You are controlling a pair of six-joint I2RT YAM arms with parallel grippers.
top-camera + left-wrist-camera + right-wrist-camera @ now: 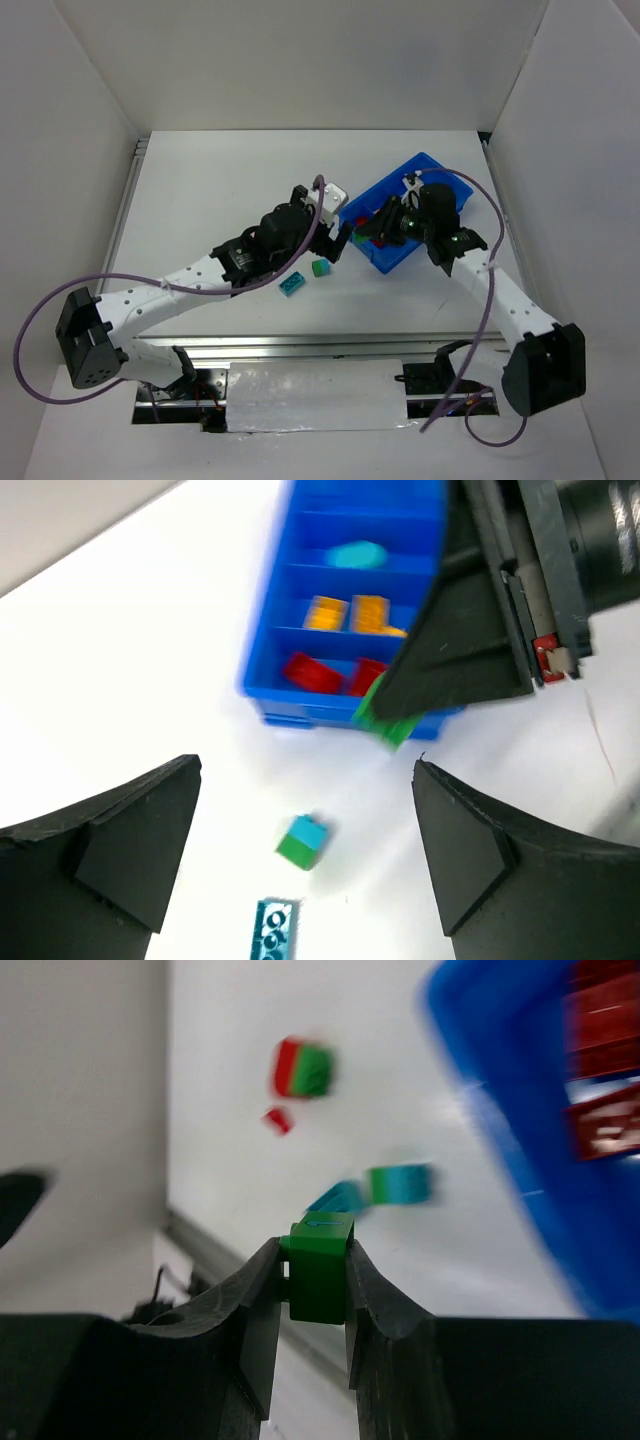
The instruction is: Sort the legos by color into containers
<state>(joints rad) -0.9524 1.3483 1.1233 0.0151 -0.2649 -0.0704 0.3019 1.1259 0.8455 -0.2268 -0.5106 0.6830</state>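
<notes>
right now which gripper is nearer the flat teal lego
Left. The left gripper hangs close by the flat teal lego; the right gripper is farther, at the blue tray.

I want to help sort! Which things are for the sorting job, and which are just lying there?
For the job: bright blue plastic tray; small green plastic brick, held; flat teal brick; green-and-teal brick; red bricks; yellow bricks.
Just there: purple cables; shiny silver sheet.
</notes>
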